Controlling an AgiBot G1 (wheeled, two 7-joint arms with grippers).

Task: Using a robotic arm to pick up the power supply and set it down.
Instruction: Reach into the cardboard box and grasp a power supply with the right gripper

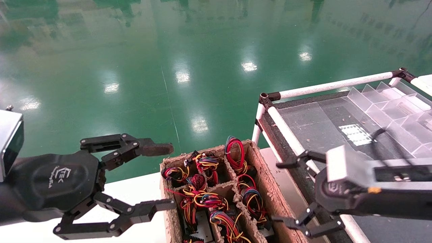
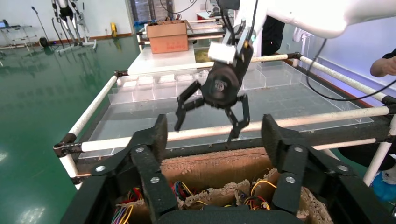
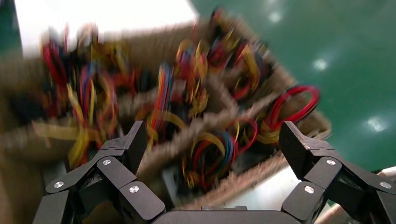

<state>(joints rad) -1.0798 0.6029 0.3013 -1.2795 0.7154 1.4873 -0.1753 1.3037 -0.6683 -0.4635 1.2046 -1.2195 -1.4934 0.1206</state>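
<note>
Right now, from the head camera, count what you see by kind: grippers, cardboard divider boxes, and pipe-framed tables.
Grippers: 2, the left gripper and the right gripper, both open.
Cardboard divider box: 1, holding coloured wire bundles.
Pipe-framed table: 1.
Total: 4.

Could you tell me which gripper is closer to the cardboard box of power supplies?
Right. The right gripper hangs open beside the cardboard box; the left gripper, also open, sits just off its opposite side.
</note>
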